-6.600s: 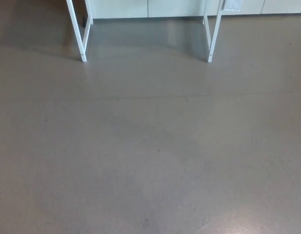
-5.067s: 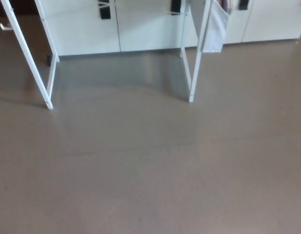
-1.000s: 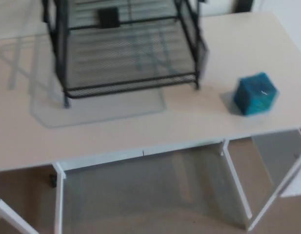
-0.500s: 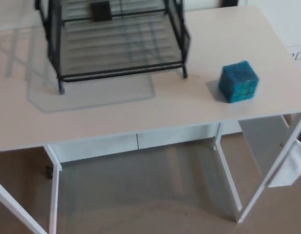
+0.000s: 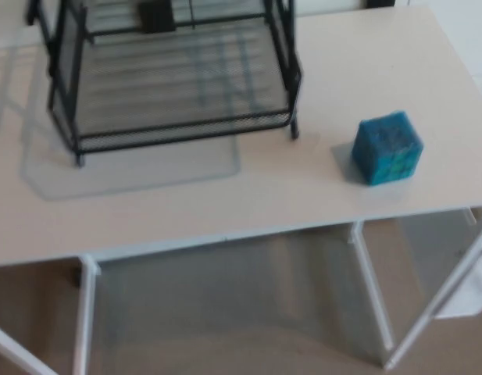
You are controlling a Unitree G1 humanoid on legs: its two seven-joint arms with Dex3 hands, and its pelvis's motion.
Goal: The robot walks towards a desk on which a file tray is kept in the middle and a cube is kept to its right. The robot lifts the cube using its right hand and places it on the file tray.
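Observation:
A black wire file tray (image 5: 178,125) stands on a pale beige desk (image 5: 225,203), toward the upper left of the head view. Its top is cut off by the picture's edge. To the tray's right sits a blue-green cube (image 5: 387,148), a hand's width from the tray's front right foot and near the desk's front edge. The cube rests on the desktop, untouched. Neither of my hands nor any arm shows in this view.
The desk has white legs (image 5: 372,297) and a white front rail. Brown floor (image 5: 225,328) lies below and in front of it. A dark small object (image 5: 155,14) sits at the back of the tray.
The camera has shifted; the desk and tray now fill more of the picture and sit slightly lower. Six seconds ago only floor and desk legs showed. The cube has not moved on the desk.

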